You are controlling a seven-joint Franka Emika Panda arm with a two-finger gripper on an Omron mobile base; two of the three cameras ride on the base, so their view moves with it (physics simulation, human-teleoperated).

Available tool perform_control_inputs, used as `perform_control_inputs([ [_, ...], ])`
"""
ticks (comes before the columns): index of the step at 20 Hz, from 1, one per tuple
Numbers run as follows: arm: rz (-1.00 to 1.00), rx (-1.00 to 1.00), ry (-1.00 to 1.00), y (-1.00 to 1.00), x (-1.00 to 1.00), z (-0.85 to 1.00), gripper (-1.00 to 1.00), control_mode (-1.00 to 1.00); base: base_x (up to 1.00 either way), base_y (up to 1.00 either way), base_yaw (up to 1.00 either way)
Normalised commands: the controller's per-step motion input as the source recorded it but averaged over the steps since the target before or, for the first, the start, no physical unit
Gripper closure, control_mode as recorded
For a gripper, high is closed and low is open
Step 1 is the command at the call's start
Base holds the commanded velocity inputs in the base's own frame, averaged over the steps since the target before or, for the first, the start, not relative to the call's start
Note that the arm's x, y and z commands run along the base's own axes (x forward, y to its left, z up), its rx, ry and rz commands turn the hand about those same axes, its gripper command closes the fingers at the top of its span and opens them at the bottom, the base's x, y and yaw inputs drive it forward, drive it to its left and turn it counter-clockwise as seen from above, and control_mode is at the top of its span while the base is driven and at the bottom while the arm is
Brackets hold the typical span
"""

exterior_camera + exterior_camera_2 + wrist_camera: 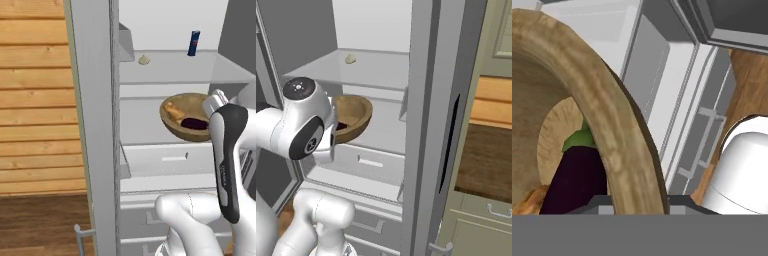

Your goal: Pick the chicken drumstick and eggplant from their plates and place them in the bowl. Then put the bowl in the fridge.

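the task is judged to be near its end: the bowl [187,117] is held tilted inside the open fridge [95,125], above a white shelf at mid height, and it is not yet seen resting there. both foods are already loaded; in the left base view one chicken drumstick [174,111] lies at 9 o'clock in the bowl and one eggplant [195,123] at 5 o'clock. in the hand view the thick rim runs right up to the gripper [637,200], so the jaws are taken to be clamped on the bowl's rim. what is left, by this reading, is setting the bowl down and letting go. also counted: one blue can [193,43] and one pale lump [144,60] on the upper shelf.
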Motion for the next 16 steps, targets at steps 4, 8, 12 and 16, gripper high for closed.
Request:
perform_control_inputs([
  [4,0.00,0.00,-0.02,-0.21,0.10,-0.21,1.00,-1.00,0.00,0.00,0.00],
  [8,0.00,0.00,-0.05,-0.10,0.44,-0.59,1.00,-1.00,0.00,0.00,0.00],
  [12,0.00,0.01,0.00,-0.11,0.96,-0.29,1.00,-1.00,0.00,0.00,0.00],
  [16,0.00,0.05,-0.01,-0.26,0.79,-0.19,1.00,-1.00,0.00,0.00,0.00],
])
